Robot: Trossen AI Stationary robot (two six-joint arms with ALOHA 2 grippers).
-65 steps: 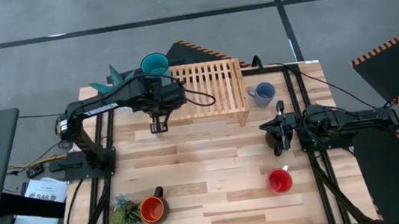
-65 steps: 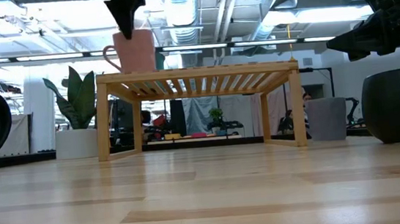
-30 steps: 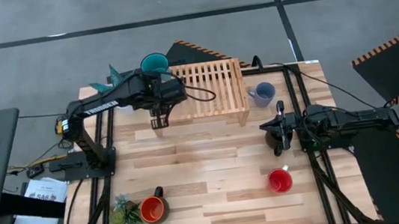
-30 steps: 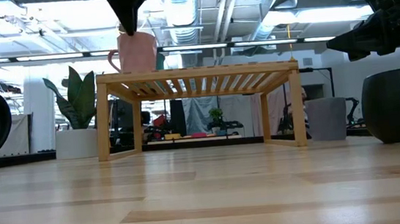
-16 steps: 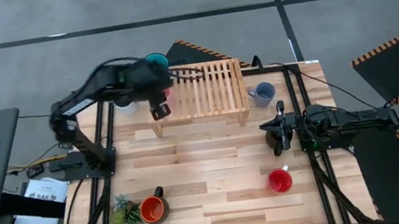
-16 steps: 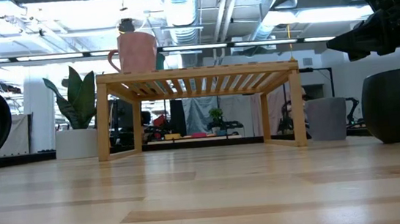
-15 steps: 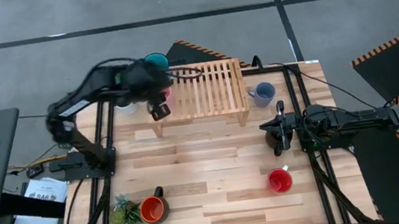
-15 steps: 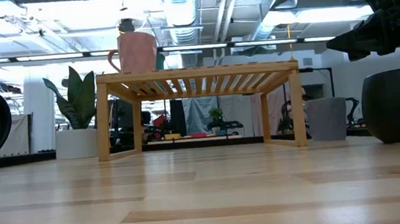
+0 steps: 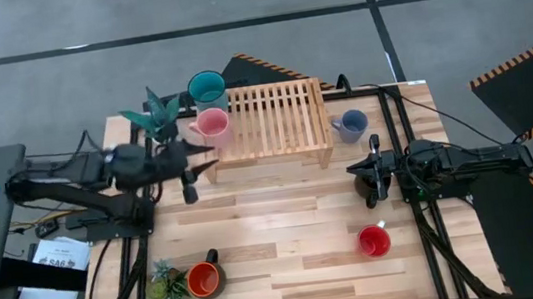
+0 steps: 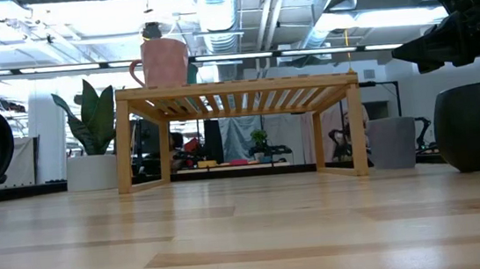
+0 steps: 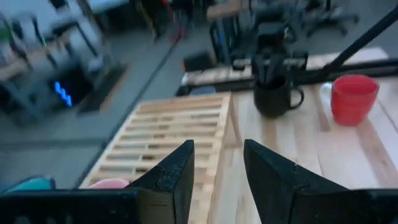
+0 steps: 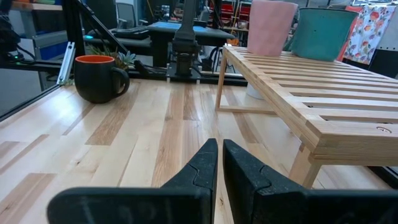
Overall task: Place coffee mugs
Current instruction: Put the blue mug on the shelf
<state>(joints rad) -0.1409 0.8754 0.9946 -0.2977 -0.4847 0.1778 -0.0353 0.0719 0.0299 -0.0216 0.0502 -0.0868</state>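
Two mugs top the rack; pink mug (image 9: pixel 211 124) sits beyond left gripper's (image 9: pixel 189 192) spread, empty jaws.

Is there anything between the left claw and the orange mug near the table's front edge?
Nothing visible. Bare table lies between the left claw and the orange mug; a small plant stands beside the mug.

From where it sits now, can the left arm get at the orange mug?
Probably yes. The left gripper hangs open and empty beside the wooden rack, and bare table lies between it and the orange mug. Only the small plant crowds the mug's outer side.
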